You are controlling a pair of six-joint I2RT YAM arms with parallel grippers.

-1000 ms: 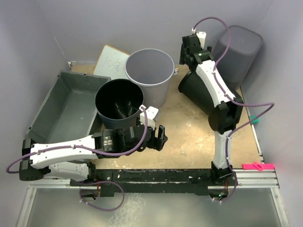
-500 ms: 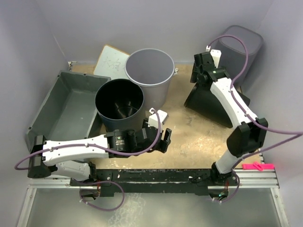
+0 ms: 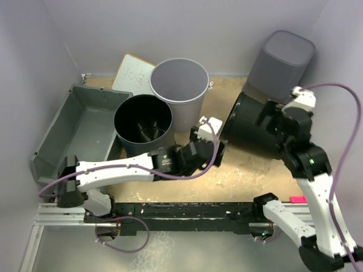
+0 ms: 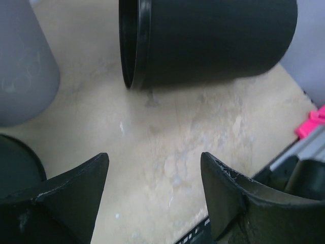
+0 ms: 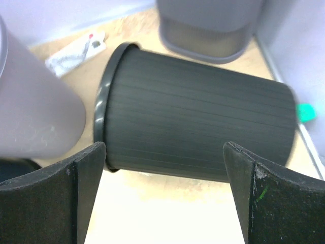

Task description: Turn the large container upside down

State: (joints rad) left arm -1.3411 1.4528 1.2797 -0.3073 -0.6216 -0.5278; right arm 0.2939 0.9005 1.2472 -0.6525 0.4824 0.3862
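large container (image 3: 79,133) upright at left, black bucket (image 3: 249,127) on side

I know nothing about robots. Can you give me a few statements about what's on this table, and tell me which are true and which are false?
1. The tub sits open side up. True.
2. The left gripper is holding the tub. False: it is open and empty, over bare table away from the tub.
3. One black bucket lies on its side. True.
4. The grey bucket is tipped over. False: it stands upright.
5. The right gripper is shut. False: its jaws stand wide open and hold nothing.
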